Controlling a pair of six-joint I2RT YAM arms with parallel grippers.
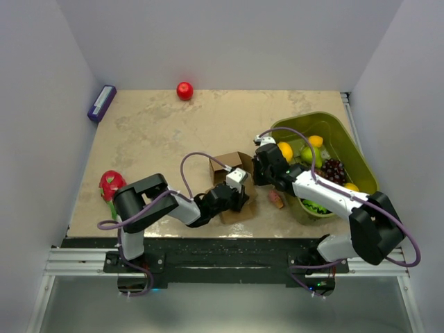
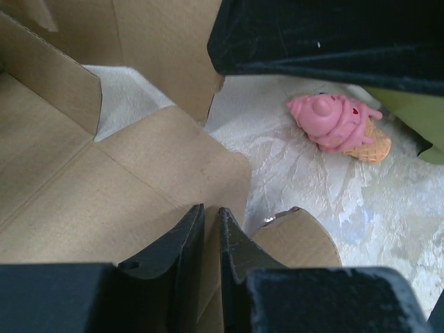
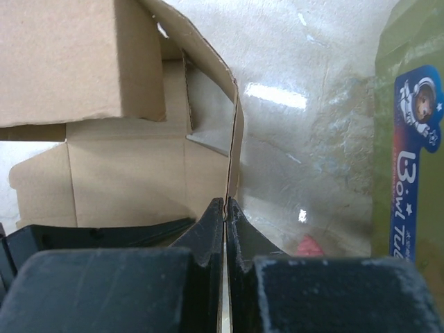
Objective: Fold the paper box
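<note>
Top external view: paper box [image 1: 225, 165] lies lengthwise near-to-far, flaps upright.

Left arm [image 1: 149, 201]: base at the near edge, shoulder link raised, forearm low and stretched rightward toward mid-table, wrist bent down. Left gripper [image 2: 209, 209]: black fingers [image 2: 182, 239] nearly together, a slim gap between the tips; whether they pinch anything cannot be told. Right arm [image 1: 326, 194]: base at the near right, elbow block raised at the far right, white forearm sloping left and away, its wrist close to the left arm's wrist. Right gripper [image 3: 225, 202]: jaws pressed together on a thin upright edge of the paper box [image 3: 118, 177].
</note>
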